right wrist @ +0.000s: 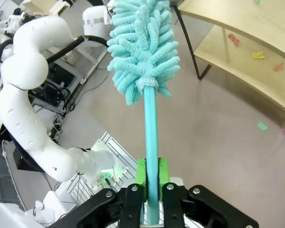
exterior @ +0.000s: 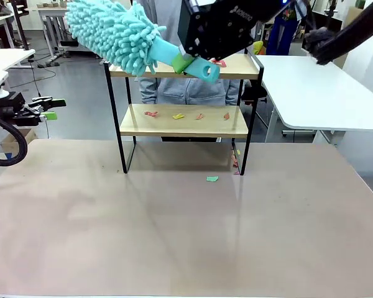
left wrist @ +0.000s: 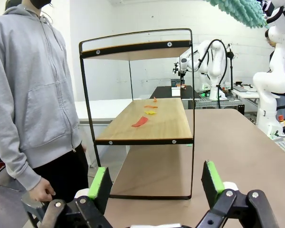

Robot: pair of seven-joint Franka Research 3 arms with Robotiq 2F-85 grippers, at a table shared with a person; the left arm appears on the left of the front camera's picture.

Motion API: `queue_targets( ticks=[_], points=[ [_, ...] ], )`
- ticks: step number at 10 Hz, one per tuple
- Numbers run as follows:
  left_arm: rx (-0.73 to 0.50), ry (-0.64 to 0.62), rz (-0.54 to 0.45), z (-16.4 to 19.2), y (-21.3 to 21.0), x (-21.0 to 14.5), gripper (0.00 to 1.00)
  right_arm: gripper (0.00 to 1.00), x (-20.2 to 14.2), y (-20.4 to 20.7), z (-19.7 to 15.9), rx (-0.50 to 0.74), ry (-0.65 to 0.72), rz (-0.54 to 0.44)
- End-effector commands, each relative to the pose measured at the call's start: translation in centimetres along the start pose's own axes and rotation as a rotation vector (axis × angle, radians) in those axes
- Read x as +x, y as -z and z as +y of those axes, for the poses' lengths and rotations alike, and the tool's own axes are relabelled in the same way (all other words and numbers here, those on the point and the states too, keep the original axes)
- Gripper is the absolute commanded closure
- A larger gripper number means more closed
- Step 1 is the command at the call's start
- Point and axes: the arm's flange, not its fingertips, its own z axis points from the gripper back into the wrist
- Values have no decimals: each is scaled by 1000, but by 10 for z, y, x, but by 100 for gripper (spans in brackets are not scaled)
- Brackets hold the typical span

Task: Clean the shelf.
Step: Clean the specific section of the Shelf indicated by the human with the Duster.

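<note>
Two wooden boards in a black frame make up the shelf (exterior: 174, 127), which in the front view stands at the far side of the counter (exterior: 174, 236), about the middle. Several paper scraps (exterior: 178, 116) lie along its lower board. A green scrap (exterior: 212, 179) lies on the counter in front of it, and smaller bits lie by its right front leg. The right gripper (exterior: 186, 61) hangs before the top board, closed on the handle of a teal duster (exterior: 112, 31). The duster's fluffy head juts past the shelf's upper left corner. The left gripper (exterior: 53, 109) waits at the left edge, off the counter, with its jaws apart. A person (exterior: 186, 90) in a grey hoodie stands behind the shelf.

The left wrist view looks along the shelf (left wrist: 156, 126) from one end. The left gripper (left wrist: 156, 180) has its green pads spread wide with nothing between them. A red scrap (left wrist: 140, 121) and others lie on the lower board. The person (left wrist: 33, 95) stands just beside the shelf, one hand (left wrist: 42, 192) hanging down.

In the right wrist view, the right gripper (right wrist: 151, 173) clamps the duster (right wrist: 142, 47) by its handle. The head is held above the counter, clear of the shelf (right wrist: 247, 71) at the upper right.
</note>
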Motion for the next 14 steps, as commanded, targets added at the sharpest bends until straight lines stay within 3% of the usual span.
queue_targets(
  ticks=[1,4,6,7,11,14],
  points=[
    [2,13,-4,-1,0,3,0,87,-8,-15,-4,10,-25,14],
    [2,13,-4,-1,0,3,0,87,-3,-10,-1,8,-8,14],
    [2,13,-4,-1,0,3,0,87,32,17,40,-228,78,-107],
    [2,13,-4,-1,0,3,0,87,45,31,58,-282,89,-116],
    [2,13,-4,-1,0,3,0,87,98,83,106,-508,154,-71],
    [2,13,-4,-1,0,3,0,87,134,104,121,-575,169,-49]
  ],
)
